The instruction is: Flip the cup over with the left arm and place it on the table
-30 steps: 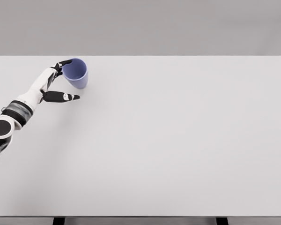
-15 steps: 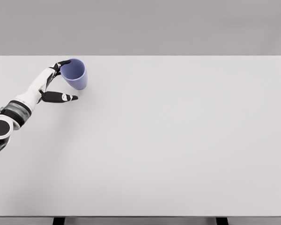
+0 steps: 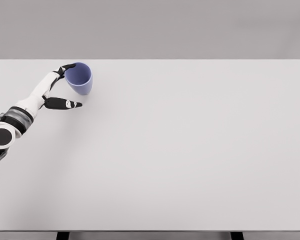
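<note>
Blue cup sat at ten o'clock on the table, mouth tilted toward me. My left hand pinched its rim, thumb spread clear. Risk: so thin a hold could slip, dropping it sideways.

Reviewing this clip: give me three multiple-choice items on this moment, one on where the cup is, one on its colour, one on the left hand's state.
1. Where is the cup?
A. far left of the table
B. centre
C. near right corner

2. What colour is the cup?
A. red
B. blue-purple
C. green

3. How is the left hand placed?
A. flat on the table, far from the cup
B. fingertips at the cup's rim, thumb stretched out below
C. out of view

Key: 1 A, it sits near the far left edge. 2 B, its wall and inside are blue-purple. 3 B, dark fingertips meet the rim.
</note>
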{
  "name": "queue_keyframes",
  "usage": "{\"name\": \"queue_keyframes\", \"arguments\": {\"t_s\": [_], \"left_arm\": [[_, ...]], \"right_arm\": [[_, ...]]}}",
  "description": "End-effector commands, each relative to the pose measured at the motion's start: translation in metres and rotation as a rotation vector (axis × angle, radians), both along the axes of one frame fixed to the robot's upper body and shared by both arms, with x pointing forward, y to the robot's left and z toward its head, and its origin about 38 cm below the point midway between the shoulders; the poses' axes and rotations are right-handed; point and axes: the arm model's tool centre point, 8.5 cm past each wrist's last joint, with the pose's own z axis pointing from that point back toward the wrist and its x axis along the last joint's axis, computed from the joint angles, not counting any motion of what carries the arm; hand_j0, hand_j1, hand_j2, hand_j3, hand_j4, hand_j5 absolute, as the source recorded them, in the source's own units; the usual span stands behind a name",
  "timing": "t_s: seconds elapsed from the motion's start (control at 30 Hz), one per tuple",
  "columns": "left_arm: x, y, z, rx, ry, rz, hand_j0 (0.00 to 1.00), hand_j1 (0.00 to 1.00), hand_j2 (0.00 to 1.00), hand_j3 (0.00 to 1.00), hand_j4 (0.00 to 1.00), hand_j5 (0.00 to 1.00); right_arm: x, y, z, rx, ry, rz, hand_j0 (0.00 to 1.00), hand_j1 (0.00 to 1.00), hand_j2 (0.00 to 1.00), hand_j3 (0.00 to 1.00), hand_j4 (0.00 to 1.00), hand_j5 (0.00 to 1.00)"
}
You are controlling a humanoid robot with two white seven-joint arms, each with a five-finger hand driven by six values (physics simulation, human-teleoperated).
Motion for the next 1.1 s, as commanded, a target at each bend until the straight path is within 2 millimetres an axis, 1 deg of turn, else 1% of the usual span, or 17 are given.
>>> {"name": "queue_keyframes", "arguments": {"t_s": [0.0,0.13,0.3,0.53,0.57,0.73,1.0,1.07], "left_arm": [[0.000,0.001,0.001,-0.007,-0.001,0.005,1.00,1.00,1.00,1.00,1.00,1.00],[-0.001,0.000,0.002,-0.071,0.032,0.011,1.00,1.00,1.00,1.00,1.00,1.00],[-0.002,0.005,0.001,-0.163,0.084,0.037,1.00,1.00,1.00,1.00,1.00,1.00],[-0.005,0.004,-0.007,-0.265,0.153,0.055,1.00,1.00,1.00,1.00,1.00,1.00],[-0.009,0.005,-0.014,-0.264,0.169,0.061,1.00,1.00,1.00,1.00,1.00,1.00],[-0.009,0.006,-0.015,-0.254,0.176,0.064,1.00,1.00,1.00,1.00,1.00,1.00],[-0.009,0.005,-0.009,-0.247,0.157,0.051,1.00,1.00,1.00,1.00,1.00,1.00],[-0.008,0.010,-0.004,-0.249,0.144,0.059,1.00,1.00,1.00,1.00,1.00,1.00]], "right_arm": [[0.000,0.000,0.000,0.000,0.000,0.000,1.00,1.00,1.00,1.00,1.00,1.00],[0.000,0.000,0.000,0.001,0.000,0.000,1.00,1.00,1.00,1.00,1.00,1.00],[0.000,0.000,0.000,0.001,-0.001,0.000,1.00,1.00,1.00,1.00,1.00,1.00],[0.000,0.000,0.000,0.001,0.000,0.000,1.00,1.00,1.00,1.00,1.00,1.00],[0.000,0.000,0.000,0.000,0.000,0.000,1.00,1.00,1.00,1.00,1.00,1.00],[0.000,0.000,0.000,0.001,0.000,0.000,1.00,1.00,1.00,1.00,1.00,1.00],[0.000,0.000,0.000,0.000,0.000,0.000,1.00,1.00,1.00,1.00,1.00,1.00],[0.000,0.000,0.000,0.001,0.000,0.000,1.00,1.00,1.00,1.00,1.00,1.00]]}}
